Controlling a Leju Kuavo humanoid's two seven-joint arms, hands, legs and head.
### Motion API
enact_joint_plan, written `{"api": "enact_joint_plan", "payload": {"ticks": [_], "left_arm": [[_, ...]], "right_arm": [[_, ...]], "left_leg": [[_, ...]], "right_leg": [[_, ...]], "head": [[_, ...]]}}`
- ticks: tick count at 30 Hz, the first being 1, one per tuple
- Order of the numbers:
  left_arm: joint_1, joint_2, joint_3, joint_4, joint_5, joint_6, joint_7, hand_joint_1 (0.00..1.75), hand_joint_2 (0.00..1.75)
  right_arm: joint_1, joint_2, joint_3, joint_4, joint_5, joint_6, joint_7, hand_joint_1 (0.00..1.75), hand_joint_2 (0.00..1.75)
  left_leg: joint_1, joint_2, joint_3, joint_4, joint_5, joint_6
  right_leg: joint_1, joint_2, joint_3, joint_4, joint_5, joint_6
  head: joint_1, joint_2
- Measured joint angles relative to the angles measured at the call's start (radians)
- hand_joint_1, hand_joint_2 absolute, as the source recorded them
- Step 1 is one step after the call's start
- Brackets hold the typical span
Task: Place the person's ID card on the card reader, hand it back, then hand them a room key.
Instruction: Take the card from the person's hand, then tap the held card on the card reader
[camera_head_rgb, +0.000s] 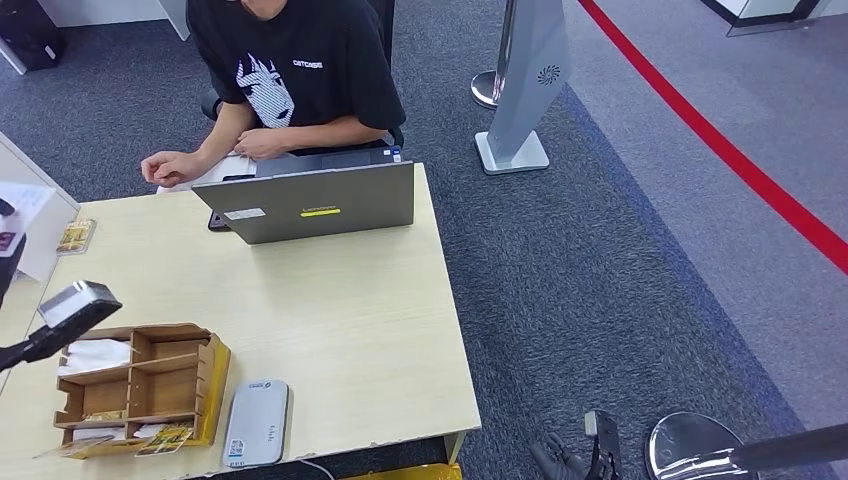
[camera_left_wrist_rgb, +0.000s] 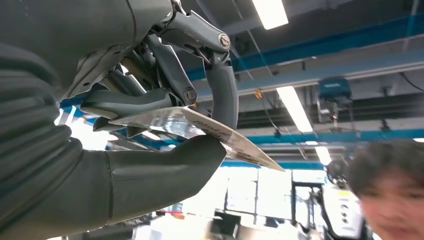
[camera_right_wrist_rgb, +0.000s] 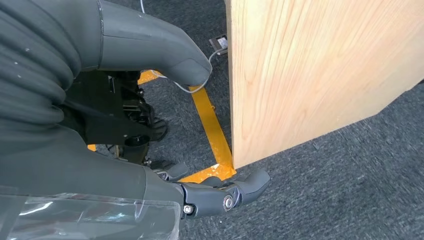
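ID card (camera_left_wrist_rgb: 200, 127) pinched, L hand (camera_left_wrist_rgb: 165, 125); print blurred.

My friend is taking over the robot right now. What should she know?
Left hand: raised, pinching a card between thumb and fingers.
Right hand: hanging beside the table's side panel, holding nothing, fingers apart.
Card reader: on the table near the wooden card box, nothing on it.
The person sits behind the laptop.
I can't tell which card this is, so which steps are done is unclear.
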Motion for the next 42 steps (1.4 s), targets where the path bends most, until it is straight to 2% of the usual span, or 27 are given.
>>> {"api": "enact_joint_plan", "payload": {"ticks": [9,16,27,36,42], "left_arm": [[0.291,0.0,-0.064,-0.03,-0.033,0.021,-0.092,1.75,1.75],[0.417,0.011,-0.152,0.014,-0.013,-0.024,-0.09,1.75,1.75],[0.438,0.049,-0.343,0.083,0.039,-0.024,-0.033,1.75,1.75],[0.417,0.061,-0.432,0.114,0.054,-0.042,-0.029,1.75,1.75],[0.407,0.062,-0.488,0.139,0.075,-0.072,0.042,1.75,1.75]], "right_arm": [[0.034,0.0,-0.005,-0.045,0.007,-0.016,0.004,0.0,1.75],[0.041,0.0,-0.018,-0.057,0.027,-0.012,0.011,0.0,1.75],[0.038,0.0,-0.023,-0.058,0.038,-0.013,0.014,0.0,1.75],[0.031,0.0,-0.023,-0.057,0.023,-0.013,0.01,0.0,1.75],[0.024,0.0,-0.022,-0.049,0.019,-0.012,0.006,0.0,1.75]], "left_leg": [[0.0,0.001,0.0,0.0,-0.001,0.0],[0.0,0.0,0.0,0.0,-0.001,0.0],[0.0,0.0,0.0,0.0,-0.001,0.0],[0.0,0.0,0.0,0.0,-0.001,0.0],[0.0,0.0,0.0,0.0,-0.001,0.0]], "right_leg": [[0.0,0.0,-0.001,0.0,-0.001,0.0],[0.0,0.0,-0.001,0.0,-0.001,0.0],[0.0,-0.001,0.0,0.0,-0.001,0.0],[0.0,-0.001,0.0,0.0,0.0,0.0],[0.0,-0.001,0.0,0.0,0.0,0.0]], "head": [[0.0,0.0],[0.0,0.0],[0.0,0.0],[0.0,0.0],[0.0,0.0]]}}
